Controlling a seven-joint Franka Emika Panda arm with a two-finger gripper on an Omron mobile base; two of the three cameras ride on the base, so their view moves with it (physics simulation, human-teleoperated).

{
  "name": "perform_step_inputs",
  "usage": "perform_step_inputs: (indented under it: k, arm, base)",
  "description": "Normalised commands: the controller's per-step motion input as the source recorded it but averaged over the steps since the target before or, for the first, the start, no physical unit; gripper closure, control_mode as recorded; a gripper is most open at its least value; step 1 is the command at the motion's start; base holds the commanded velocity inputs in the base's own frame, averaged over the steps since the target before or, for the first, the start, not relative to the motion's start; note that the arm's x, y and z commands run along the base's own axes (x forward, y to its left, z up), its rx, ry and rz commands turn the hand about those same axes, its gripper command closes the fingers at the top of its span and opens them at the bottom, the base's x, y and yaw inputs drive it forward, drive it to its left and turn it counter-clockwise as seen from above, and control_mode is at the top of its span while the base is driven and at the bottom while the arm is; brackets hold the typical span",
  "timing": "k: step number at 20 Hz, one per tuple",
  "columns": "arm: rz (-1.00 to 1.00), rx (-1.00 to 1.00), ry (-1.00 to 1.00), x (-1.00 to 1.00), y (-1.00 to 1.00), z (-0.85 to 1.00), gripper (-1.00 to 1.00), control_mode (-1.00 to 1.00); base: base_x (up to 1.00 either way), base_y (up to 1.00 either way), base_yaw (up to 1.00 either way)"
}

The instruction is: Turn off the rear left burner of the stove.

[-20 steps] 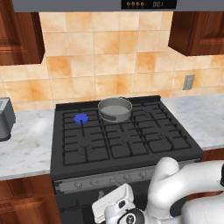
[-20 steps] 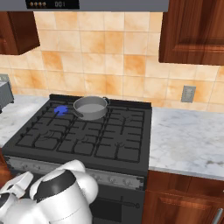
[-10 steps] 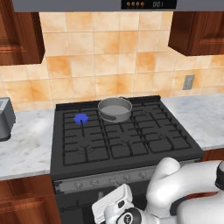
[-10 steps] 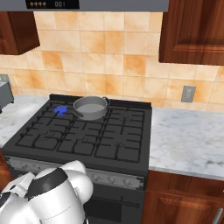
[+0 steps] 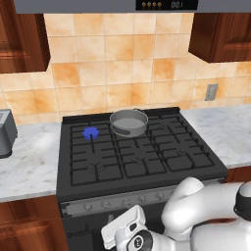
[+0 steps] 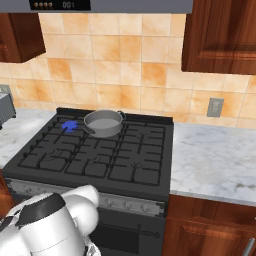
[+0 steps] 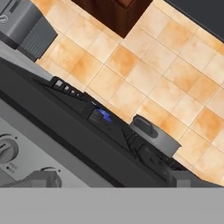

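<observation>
Pot (image 5: 128, 122) right of rear left burner (image 5: 90, 133)

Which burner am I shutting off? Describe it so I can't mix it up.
On the black stove, look to the back row, far left, just left of the grey pot. That rear left burner is the one carrying a bright blue flame; the others are dark.

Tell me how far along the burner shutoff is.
Nothing is done yet: the rear left burner burns blue beside the pot. In hand: the hand view looks across the stove's knobs from close by, the end effector open and touching none. Left: grip the right knob and turn it off.
</observation>
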Motion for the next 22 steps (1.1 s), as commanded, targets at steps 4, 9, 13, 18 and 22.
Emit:
perform_step_inputs:
  k: [4,9,13,18,22]
  arm:
    - [0.0,0.0,0.0,0.16,0.15,-0.11,-1.0,-1.0]
    - [0.01,0.0,0.0,0.17,0.05,-0.08,-1.0,-1.0]
    - [0.0,0.0,0.0,0.16,0.0,-0.21,-1.0,-1.0]
    - [0.0,0.02,-0.01,0.16,0.0,-0.2,-1.0,-1.0]
    - [0.0,0.04,-0.03,0.12,0.0,-0.12,-1.0,-1.0]
  base:
    - [0.0,0.0,0.0]
    - [0.0,0.0,0.0]
    - [0.0,0.0,0.0]
    - [0.0,0.0,0.0]
    - [0.0,0.0,0.0]
